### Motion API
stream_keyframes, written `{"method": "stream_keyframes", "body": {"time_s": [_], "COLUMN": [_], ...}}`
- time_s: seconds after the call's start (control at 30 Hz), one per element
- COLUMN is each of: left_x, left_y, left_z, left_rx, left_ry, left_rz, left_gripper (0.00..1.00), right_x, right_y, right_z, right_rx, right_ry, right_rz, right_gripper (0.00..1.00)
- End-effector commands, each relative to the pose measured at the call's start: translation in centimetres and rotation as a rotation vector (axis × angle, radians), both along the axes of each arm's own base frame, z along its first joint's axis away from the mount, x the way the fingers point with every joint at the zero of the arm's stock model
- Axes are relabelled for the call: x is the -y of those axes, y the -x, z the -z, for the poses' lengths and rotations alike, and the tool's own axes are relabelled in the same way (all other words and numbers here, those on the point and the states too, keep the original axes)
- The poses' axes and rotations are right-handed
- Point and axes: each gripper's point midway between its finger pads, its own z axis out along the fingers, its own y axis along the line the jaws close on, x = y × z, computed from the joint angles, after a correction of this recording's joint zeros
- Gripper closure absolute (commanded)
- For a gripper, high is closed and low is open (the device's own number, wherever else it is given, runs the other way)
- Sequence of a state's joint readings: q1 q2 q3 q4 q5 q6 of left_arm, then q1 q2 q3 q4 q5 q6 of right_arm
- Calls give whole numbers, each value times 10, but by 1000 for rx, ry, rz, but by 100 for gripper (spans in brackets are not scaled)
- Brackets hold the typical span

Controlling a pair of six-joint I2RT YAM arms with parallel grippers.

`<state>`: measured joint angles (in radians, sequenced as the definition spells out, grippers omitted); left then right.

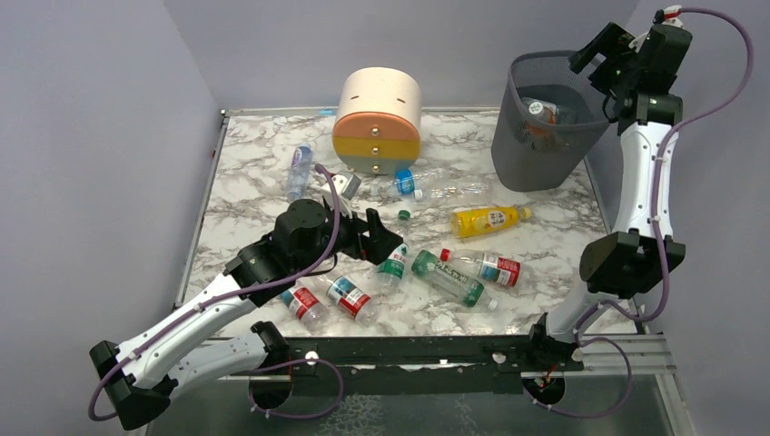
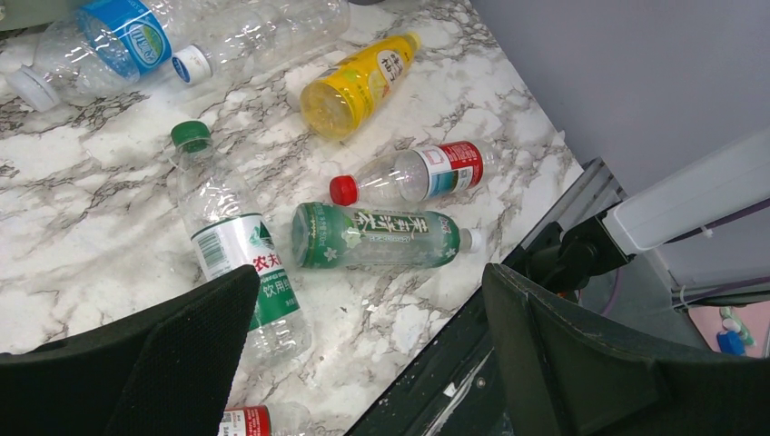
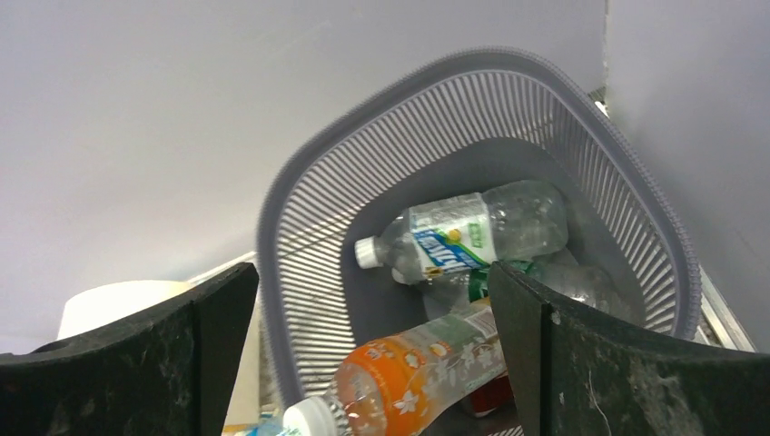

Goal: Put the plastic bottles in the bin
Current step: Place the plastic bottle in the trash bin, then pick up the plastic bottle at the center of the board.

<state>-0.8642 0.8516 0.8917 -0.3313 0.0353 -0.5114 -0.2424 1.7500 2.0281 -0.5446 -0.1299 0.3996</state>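
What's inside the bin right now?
Inside the bin lie a clear bottle with a white cap and an orange bottle in front of it. A third bottle shows partly beneath them. Anything lower is covered.

Right tool [image 1: 595, 65] is poised over the dark mesh bin [image 1: 536, 159]; bottles [image 1: 543, 111] lie inside. Left tool [image 1: 380, 238], jaws apart, sits low over the marble desk [image 1: 245, 204] among scattered bottles [image 1: 449, 277].

Top external set high behind the near edge, facing down over the whole table [image 1: 245, 209]; left wrist close above its middle, sharing the yellow bottle [image 1: 486, 219] and green bottle [image 1: 449, 280] with top; right wrist just above the bin [image 1: 545, 159], looking in between own jaws, bin shared with top.
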Motion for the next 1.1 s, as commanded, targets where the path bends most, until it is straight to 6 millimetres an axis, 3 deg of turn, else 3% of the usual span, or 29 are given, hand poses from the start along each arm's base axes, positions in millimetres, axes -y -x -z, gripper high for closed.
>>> {"method": "stream_keyframes", "body": {"time_s": [0.0, 0.13, 0.3, 0.4, 0.8, 0.9, 1.07], "left_x": [2, 4, 4, 4, -2, -1, 3], "left_y": [-1, -2, -4, -2, -3, -6, -11], "left_z": [-2, -1, -1, -1, 15, 19, 24], "left_rx": [12, 11, 10, 5, -33, -39, -46], "left_ry": [6, 1, -1, 4, 2, -3, -22], "left_rz": [1, 5, 2, 3, -43, -51, -55], "left_gripper": [1, 1, 1, 1, 1, 1, 1], "right_x": [-26, -57, -97, -111, -161, -181, -232], "right_y": [31, 53, 81, 99, 148, 150, 160], "right_z": [-66, -87, -90, -87, -53, -36, -10], "right_rx": [164, 238, 272, 288, 235, 196, 140], "right_ry": [-3, -43, -114, -143, -244, -245, -257], "right_rz": [-98, -241, -435, -492, -704, -735, -837], "right_gripper": [0, 0, 0, 1, 0, 0, 1]}}
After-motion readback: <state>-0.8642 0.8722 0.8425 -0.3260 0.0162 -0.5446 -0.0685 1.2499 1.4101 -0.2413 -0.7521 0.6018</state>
